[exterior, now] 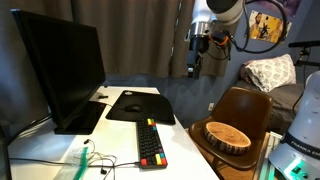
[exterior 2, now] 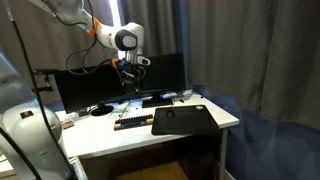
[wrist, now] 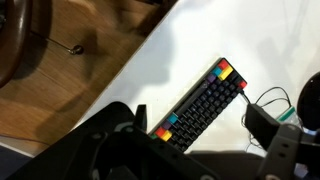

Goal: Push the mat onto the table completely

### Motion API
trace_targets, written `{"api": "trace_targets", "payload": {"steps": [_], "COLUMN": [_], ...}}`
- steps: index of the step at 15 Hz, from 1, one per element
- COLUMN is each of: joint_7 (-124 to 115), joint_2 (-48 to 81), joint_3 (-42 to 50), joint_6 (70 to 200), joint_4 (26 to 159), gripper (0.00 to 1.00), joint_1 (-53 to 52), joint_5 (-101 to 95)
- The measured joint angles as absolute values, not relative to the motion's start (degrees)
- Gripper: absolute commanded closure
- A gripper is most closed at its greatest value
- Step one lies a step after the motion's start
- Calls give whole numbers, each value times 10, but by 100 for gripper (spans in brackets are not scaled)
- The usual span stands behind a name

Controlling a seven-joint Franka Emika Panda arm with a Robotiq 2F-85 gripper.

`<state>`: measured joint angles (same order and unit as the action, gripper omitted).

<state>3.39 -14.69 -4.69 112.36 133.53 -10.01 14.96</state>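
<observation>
The mat (exterior: 140, 104) is a thin black square pad on the white table (exterior: 190, 160), beside the keyboard. One side of it reaches over the table's edge toward the chair. In an exterior view the mat (exterior 2: 184, 120) lies at the table's (exterior 2: 140, 140) front corner. My gripper (exterior: 197, 55) hangs high above the table, well clear of the mat, and also shows in an exterior view (exterior 2: 128, 80). In the wrist view its fingers (wrist: 200, 145) stand apart with nothing between them, over the keyboard (wrist: 203, 104). The mat shows in the lower part there.
A large black monitor (exterior: 60, 70) stands on the table. The black keyboard (exterior: 151, 145) with colourful keys lies near the mat. Cables (exterior: 90, 157) trail on the table. A brown wooden chair (exterior: 240, 115) with a round slice of log (exterior: 228, 135) stands beside the table.
</observation>
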Motion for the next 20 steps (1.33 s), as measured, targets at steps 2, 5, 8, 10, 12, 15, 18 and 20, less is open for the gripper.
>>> {"api": "trace_targets", "payload": {"steps": [2, 5, 8, 10, 12, 15, 18, 20], "joint_7": [60, 113, 191, 248, 297, 343, 365, 370], "joint_2": [-120, -76, -27, 12, 53, 118, 177, 210], "joint_3": [-29, -11, 2, 12, 20, 27, 31, 31], "joint_6": [1124, 1125, 1127, 1127, 1123, 1116, 1116, 1119], "joint_4": [1324, 1299, 1259, 1220, 1174, 1100, 1039, 1012], "gripper": [0, 0, 0, 0, 0, 0, 0, 0], "joint_1": [-86, -67, -50, -31, -7, 41, 93, 125], "joint_5": [160, 168, 173, 186, 208, 249, 283, 304]}}
